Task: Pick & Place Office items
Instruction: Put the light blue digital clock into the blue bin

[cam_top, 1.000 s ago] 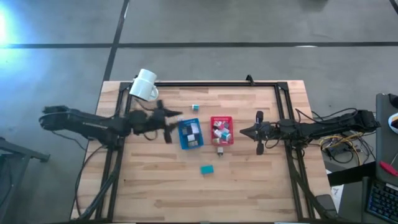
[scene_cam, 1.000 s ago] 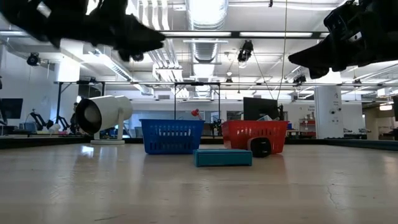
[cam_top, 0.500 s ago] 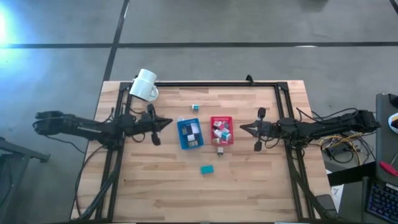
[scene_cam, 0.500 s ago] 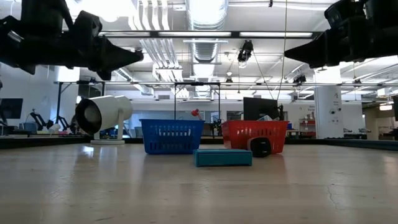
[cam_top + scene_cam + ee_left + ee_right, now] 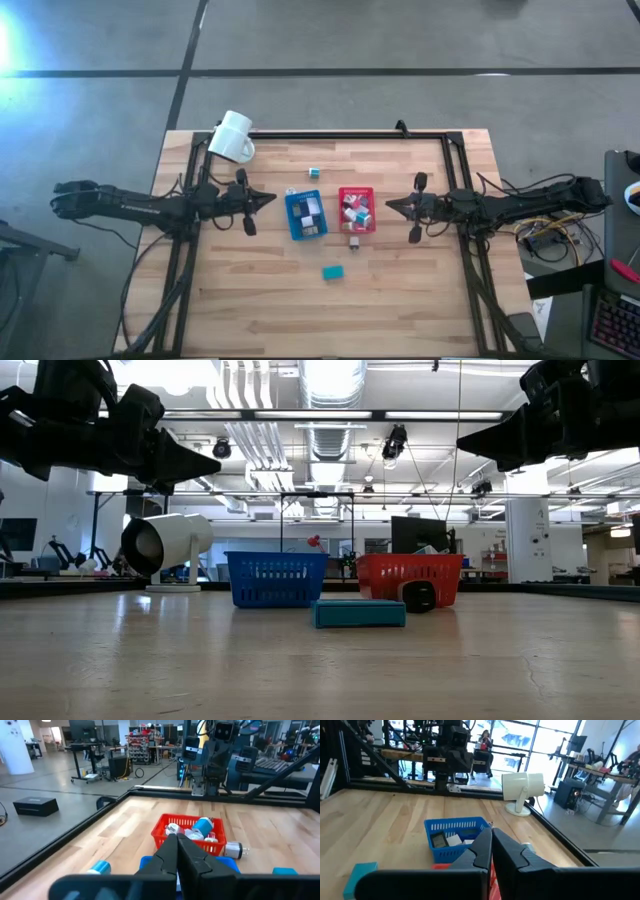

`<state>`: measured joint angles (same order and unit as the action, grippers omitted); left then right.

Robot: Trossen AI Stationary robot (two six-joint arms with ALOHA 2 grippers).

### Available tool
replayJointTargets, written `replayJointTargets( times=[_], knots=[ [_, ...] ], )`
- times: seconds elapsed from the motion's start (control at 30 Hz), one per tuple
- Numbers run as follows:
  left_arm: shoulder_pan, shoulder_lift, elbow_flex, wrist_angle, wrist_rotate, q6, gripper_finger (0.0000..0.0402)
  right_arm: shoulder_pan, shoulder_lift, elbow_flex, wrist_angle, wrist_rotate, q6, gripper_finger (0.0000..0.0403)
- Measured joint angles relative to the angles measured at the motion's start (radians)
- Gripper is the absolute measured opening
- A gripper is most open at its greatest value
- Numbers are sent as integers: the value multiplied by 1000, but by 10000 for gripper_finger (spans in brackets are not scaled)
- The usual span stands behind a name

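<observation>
1. Left claw clenched, empty, above the desk; blue tray just ahead of it.
2. Right claw clenched, empty; red tray just ahead.
3. Office items in both trays; teal block loose between the claws.

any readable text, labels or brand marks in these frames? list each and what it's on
None readable in any view.
White mug: no print visible.
Blue tray and red tray: plain; the items inside are too small to show any markings.
Teal block: bare face.
Background room equipment: signs and screens too blurred to read.
</observation>
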<state>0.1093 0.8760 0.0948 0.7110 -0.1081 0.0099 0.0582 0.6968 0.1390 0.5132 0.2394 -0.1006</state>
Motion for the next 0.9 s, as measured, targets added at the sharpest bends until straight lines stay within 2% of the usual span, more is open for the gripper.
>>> replayJointTargets(
  times=[0.27,0.6,0.77,0.9],
  knots=[
    [0,-2,0,-16,-30,6,12,1,21,-2,-6,-12,39,8],
    [0,-2,0,-18,-32,47,9,0,141,23,-5,-6,2,8],
    [0,-3,0,-21,-97,64,5,0,198,58,-4,-4,-7,8],
    [0,-13,0,-35,-101,59,4,0,229,86,-7,-10,-3,8]
  ],
)
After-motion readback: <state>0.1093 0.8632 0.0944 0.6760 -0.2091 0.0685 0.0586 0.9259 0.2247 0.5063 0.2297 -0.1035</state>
